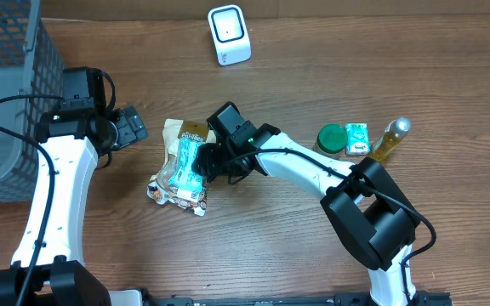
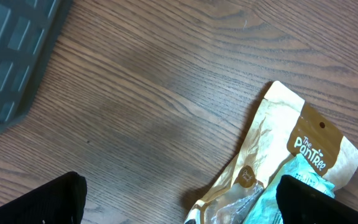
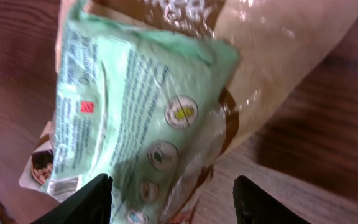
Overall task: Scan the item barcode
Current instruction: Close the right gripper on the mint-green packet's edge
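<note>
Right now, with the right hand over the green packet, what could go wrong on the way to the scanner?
1. The green packet lies on the tan bag, and the right hand is over both; it may lift the bag too, or pinch loose film and slip.
2. The left hand hangs open beside the bag; the hands could bump.
3. The packet's print is blurred here, so the side to be scanned may face away from the scanner.
</note>
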